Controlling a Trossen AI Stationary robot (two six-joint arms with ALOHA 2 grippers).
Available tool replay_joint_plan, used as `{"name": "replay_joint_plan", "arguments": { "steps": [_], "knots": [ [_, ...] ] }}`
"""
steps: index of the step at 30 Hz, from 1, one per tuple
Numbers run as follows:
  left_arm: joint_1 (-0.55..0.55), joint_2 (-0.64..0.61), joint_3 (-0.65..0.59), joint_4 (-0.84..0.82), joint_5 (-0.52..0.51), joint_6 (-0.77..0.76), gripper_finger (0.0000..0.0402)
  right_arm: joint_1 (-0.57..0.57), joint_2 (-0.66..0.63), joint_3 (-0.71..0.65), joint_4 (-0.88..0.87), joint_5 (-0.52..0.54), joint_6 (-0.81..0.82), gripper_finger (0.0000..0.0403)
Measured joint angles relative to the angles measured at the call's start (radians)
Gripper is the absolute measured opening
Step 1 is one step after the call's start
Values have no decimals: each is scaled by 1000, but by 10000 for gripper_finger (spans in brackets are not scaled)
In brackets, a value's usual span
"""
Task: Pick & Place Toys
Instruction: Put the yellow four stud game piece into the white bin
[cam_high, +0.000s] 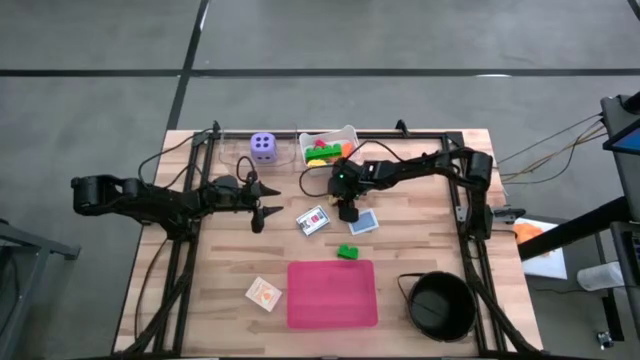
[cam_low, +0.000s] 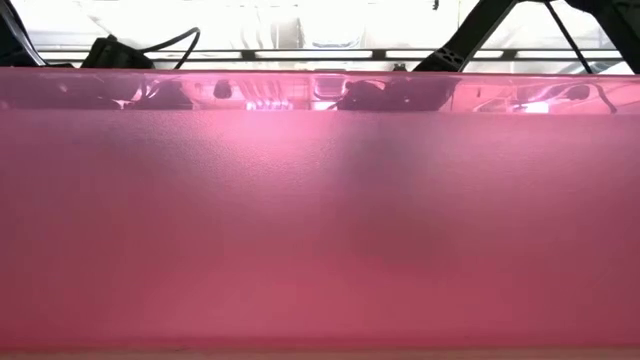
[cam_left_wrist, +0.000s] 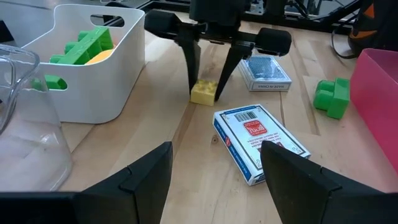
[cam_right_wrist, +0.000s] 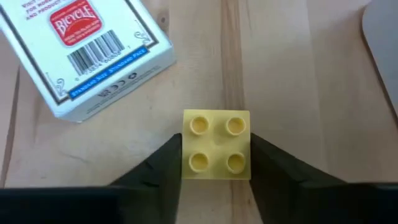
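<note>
The right hand (cam_right_wrist: 216, 155) slants down over the yellow block (cam_right_wrist: 216, 144) on the desk (cam_right_wrist: 298, 74), fingers clamped on its flat sides for lifting, beside the white card box (cam_right_wrist: 81, 50); the left hand (cam_left_wrist: 214, 174) waits, fingers apart.

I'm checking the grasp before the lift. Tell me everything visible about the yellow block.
The yellow block is a small square piece of pale, smooth plastic with four round studs on top. It sits flat and upright on the wooden table, studs up, beside the white card box without touching it. The right pincer straddles it, one dark finger against each opposite side. In the left wrist view it sits near the white tub, with a bare gap between them.
</note>
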Motion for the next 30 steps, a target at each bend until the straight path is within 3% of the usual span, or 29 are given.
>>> {"name": "replay_joint_plan", "arguments": {
  "steps": [1,11,16,20,24,30],
  "knots": [
    [0,0,0,0,0,0,245,3,-1,1,-3,1,0,133],
    [0,0,0,0,0,0,245,20,-6,1,-13,-1,0,133],
    [0,0,0,0,0,0,245,21,-35,-2,12,-70,0,133],
    [0,0,0,0,0,0,245,20,-54,-3,129,-198,0,133],
    [0,0,0,0,0,0,245,20,-52,-38,357,-289,32,133],
    [0,0,0,0,0,0,245,-5,-49,-56,487,-237,50,133]
  ]
}}
